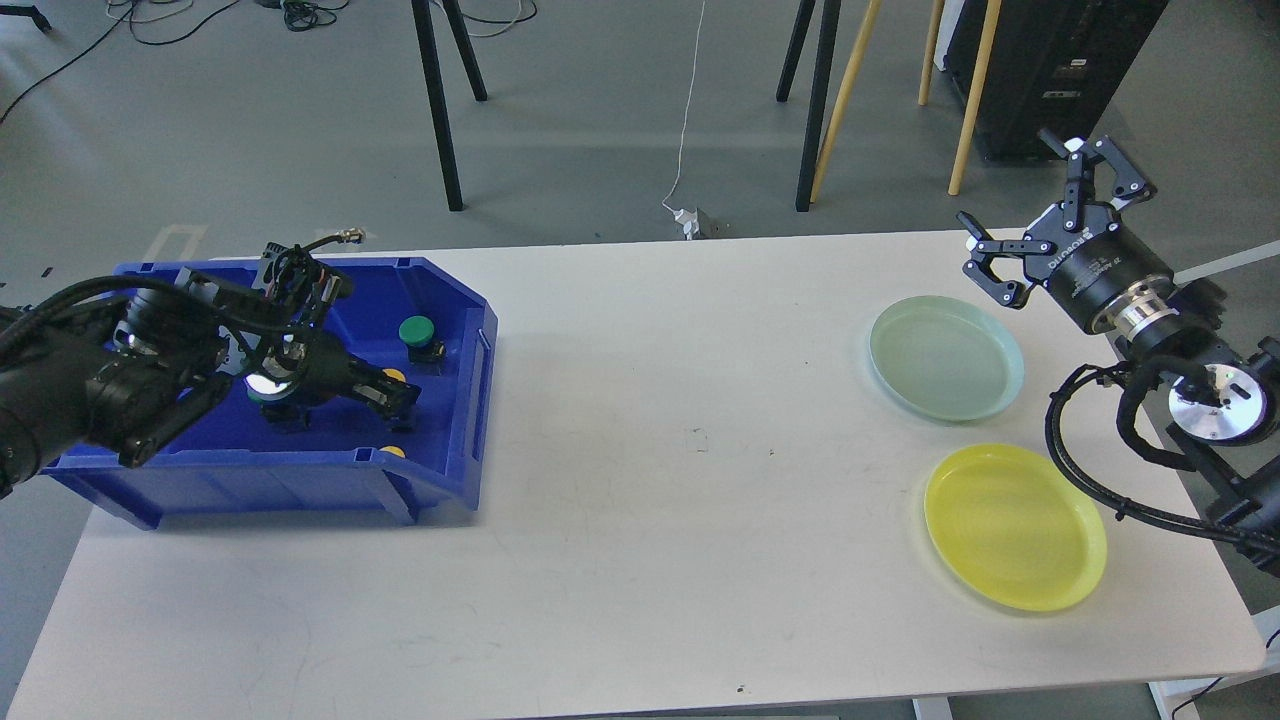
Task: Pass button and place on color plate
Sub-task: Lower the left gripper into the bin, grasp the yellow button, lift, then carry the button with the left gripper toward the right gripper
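A blue bin (470,400) stands at the table's left. In it are a green button (416,330), a yellow button (395,376) mostly hidden by my left gripper, and another yellow button (393,452) peeking over the front wall. My left gripper (396,395) is low inside the bin, right at the yellow button. Its fingers are dark and I cannot tell how far they are closed. My right gripper (1040,215) is open and empty, raised above the table's far right edge, behind the pale green plate (946,357). The yellow plate (1015,526) lies nearer the front.
The white table (660,480) lies between the bin and the plates. Black table legs (440,110) and wooden poles (840,100) stand on the floor behind it. My right arm's cables (1080,460) hang beside the yellow plate.
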You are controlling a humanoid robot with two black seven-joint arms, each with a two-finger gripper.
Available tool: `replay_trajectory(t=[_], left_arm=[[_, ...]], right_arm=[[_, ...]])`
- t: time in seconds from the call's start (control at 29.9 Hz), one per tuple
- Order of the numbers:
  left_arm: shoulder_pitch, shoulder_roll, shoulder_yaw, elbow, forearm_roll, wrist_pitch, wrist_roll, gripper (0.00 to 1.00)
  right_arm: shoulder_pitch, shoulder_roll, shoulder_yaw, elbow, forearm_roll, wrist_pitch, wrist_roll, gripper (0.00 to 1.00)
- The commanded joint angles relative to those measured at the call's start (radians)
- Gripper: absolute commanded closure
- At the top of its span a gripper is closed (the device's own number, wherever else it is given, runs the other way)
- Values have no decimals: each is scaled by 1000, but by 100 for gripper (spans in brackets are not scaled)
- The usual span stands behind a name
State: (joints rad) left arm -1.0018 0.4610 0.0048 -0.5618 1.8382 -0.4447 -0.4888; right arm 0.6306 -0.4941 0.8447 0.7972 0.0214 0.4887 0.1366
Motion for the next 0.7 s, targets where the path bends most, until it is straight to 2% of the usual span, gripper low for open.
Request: replay_trajectory(t=[0.0, 0.2, 0.3, 0.43, 0.53, 0.6, 0.67], left_arm=[[3, -1, 3, 2, -2, 6, 0, 90], [-9, 10, 0, -12, -1, -5, 0, 94], [-50, 80, -14, -49, -4, -34, 0, 94], [-164, 279, -52, -257, -123, -44, 0, 94], [-181, 418, -139, -418, -310, -44, 0, 94], [-178, 462, -204, -499, -461, -44, 0, 93], [-166, 456, -248, -546, -645, -44, 0, 93]], right_arm=[[-15, -1, 19, 8, 0, 0, 0, 0], [-25, -23, 30, 20, 0, 0, 0, 0], [-35, -26, 33, 22, 0, 0, 0, 0], [-39, -31, 34, 20, 0, 0, 1, 0], [-49, -34, 47, 22, 0, 0, 1, 0], [-58, -38, 53, 33, -1, 0, 1, 0], [-68, -78, 53, 100, -4, 0, 1, 0]])
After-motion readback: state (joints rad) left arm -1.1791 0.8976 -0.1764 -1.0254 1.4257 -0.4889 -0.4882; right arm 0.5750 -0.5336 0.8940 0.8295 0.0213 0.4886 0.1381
